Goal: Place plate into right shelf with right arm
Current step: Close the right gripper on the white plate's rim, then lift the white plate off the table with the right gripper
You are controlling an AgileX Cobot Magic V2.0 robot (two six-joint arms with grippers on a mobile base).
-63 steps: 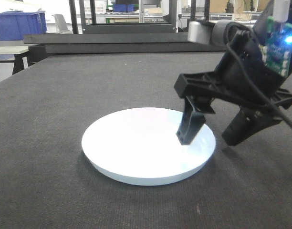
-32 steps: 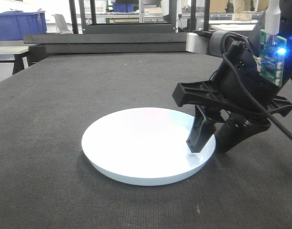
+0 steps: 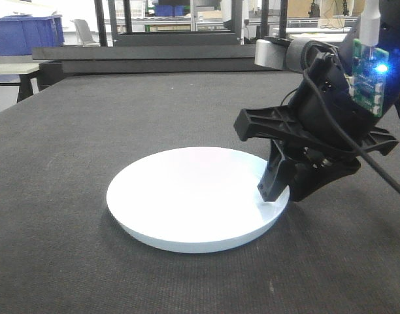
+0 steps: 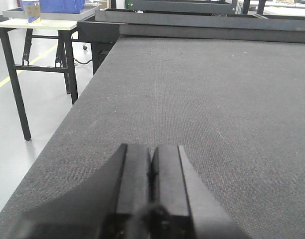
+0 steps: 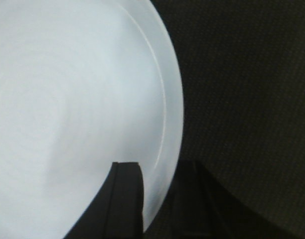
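**Q:** Where does the plate lie, and how do the jaws stand?

**A:** The plate [image 3: 187,196] rests on the dark table [image 3: 69,131], well in from every edge. The right gripper [image 3: 286,195] straddles its right-hand rim. One finger [image 5: 126,199] lies over the well and the other outside, with the jaws a little apart and the rim between them. Whether the pads press on the rim cannot be told. The left gripper [image 4: 151,149] hangs over bare table elsewhere, jaws together and holding nothing.

**Q:** What does the grasp call for, and what room is there?

**A:** The glossy, shallow rim probably slips easily, so a deep, firm bite before any lift, then a level carry, seems advisable. Open table surrounds the plate. A black rail [image 3: 154,62] bounds the far edge, and the left edge drops to the floor. The right shelf cannot be picked out in these views.
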